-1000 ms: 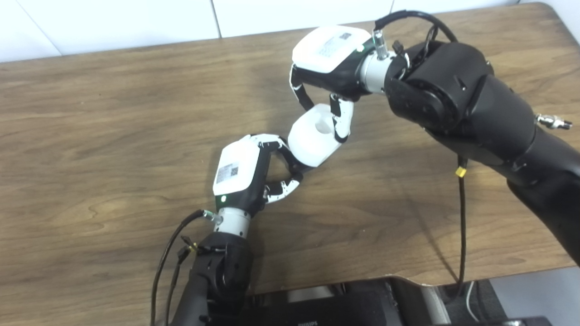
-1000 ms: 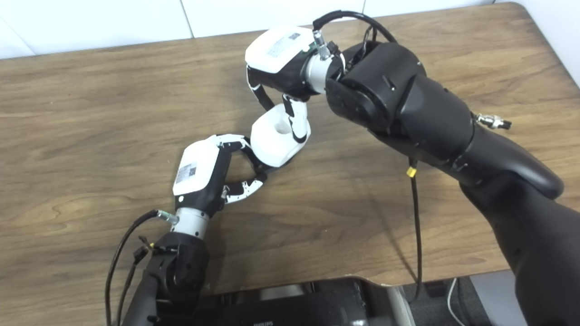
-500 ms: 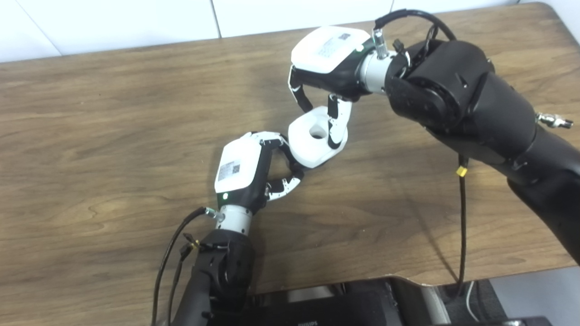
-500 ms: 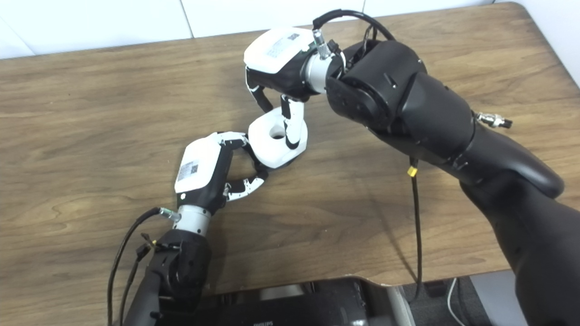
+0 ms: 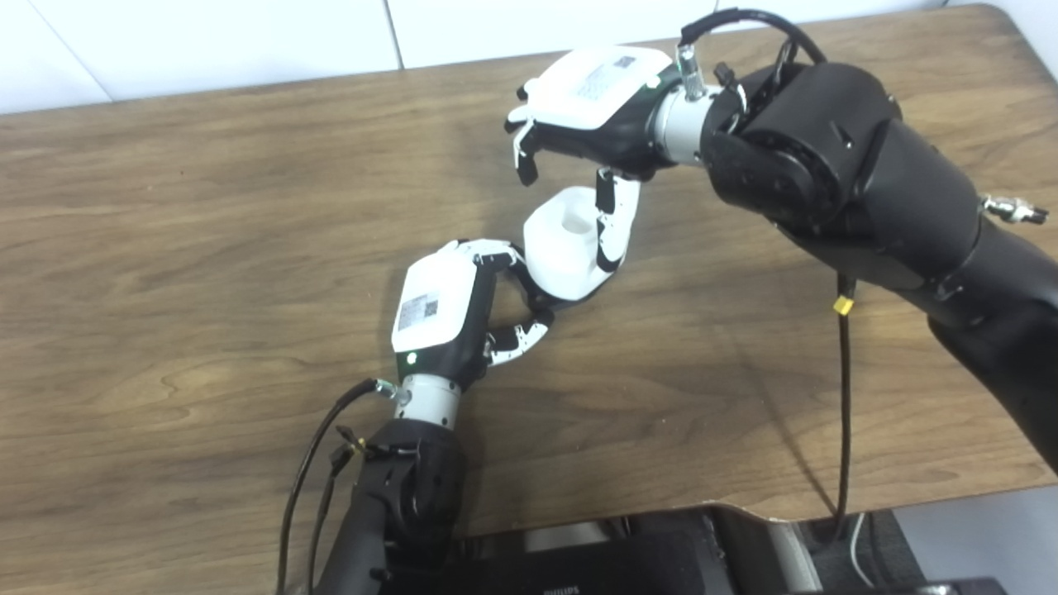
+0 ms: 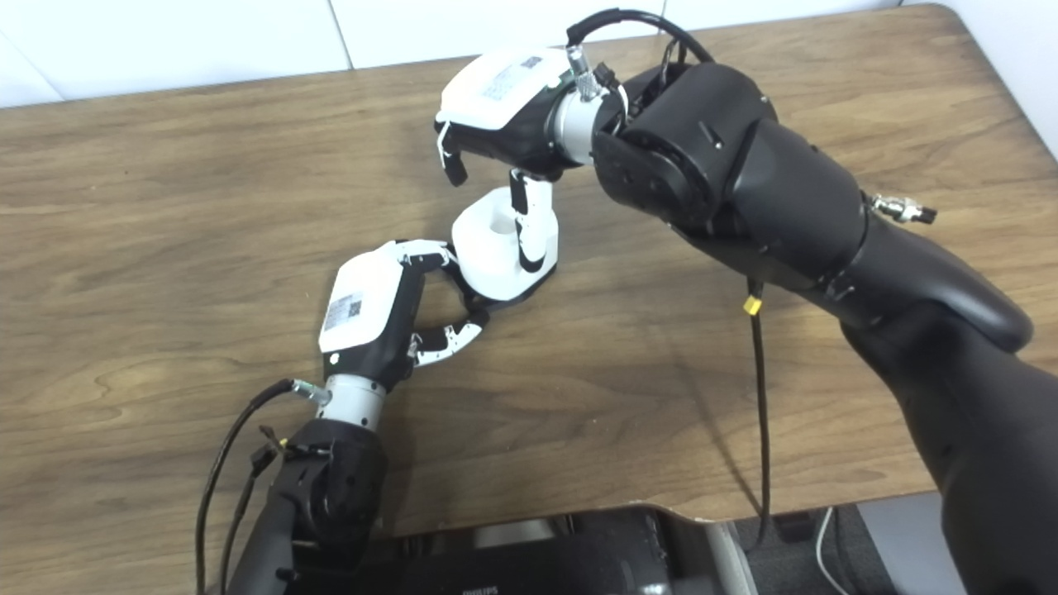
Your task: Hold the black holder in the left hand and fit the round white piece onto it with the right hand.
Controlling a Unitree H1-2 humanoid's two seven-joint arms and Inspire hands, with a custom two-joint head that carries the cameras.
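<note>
The round white piece (image 5: 566, 254), a thick ring with a central hole, sits above the tabletop (image 5: 207, 248) at the left hand's (image 5: 450, 310) curled fingertips; the holder is hidden. The right hand (image 5: 591, 107) hangs open, thumb alongside the piece.

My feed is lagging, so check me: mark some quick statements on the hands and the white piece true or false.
1. The right hand has its fingers clamped around the round white piece. False: they are lifted off it; only the thumb lies against its side.
2. The left hand is beside the white piece. True.
3. The white piece has a hole in its top. True.
4. The white piece lies alone at the table's far left. False: it sits between the hands.
</note>
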